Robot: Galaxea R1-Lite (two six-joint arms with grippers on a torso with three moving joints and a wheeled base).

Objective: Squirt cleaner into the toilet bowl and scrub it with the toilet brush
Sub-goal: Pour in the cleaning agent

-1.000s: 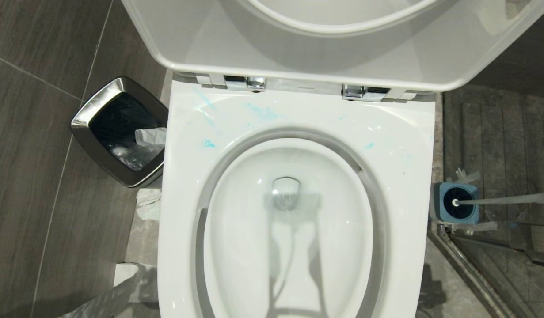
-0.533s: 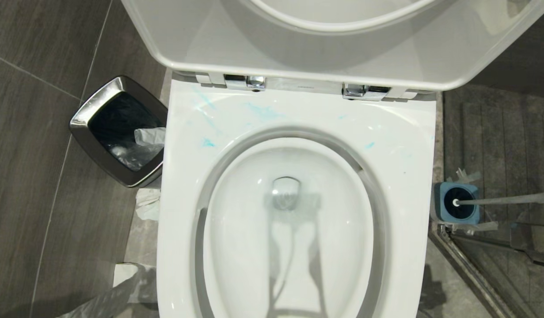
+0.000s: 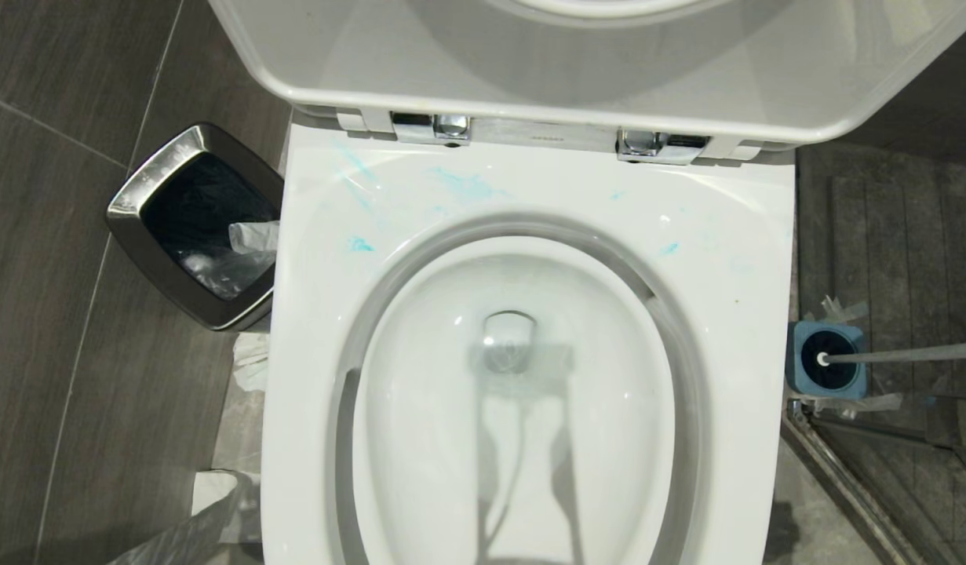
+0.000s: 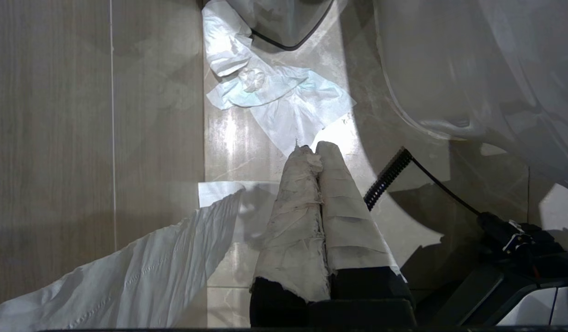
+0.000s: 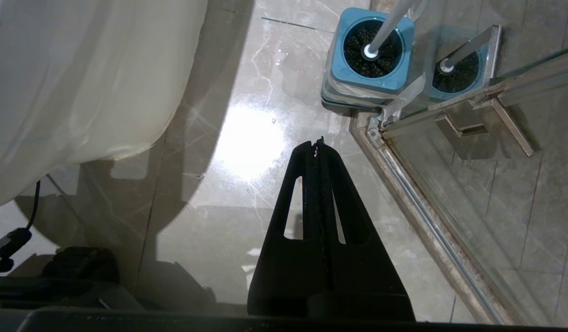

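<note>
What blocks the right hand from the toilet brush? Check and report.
Nothing visible. In the right wrist view, bare floor lies between the shut right hand and the toilet brush, which stands in its blue holder beside the glass door frame.

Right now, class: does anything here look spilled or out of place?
Yes. Turquoise smears lie on the toilet's rim, outside the bowl. Crumpled paper lies on the floor beside the toilet, and more hangs from the bin.
</note>
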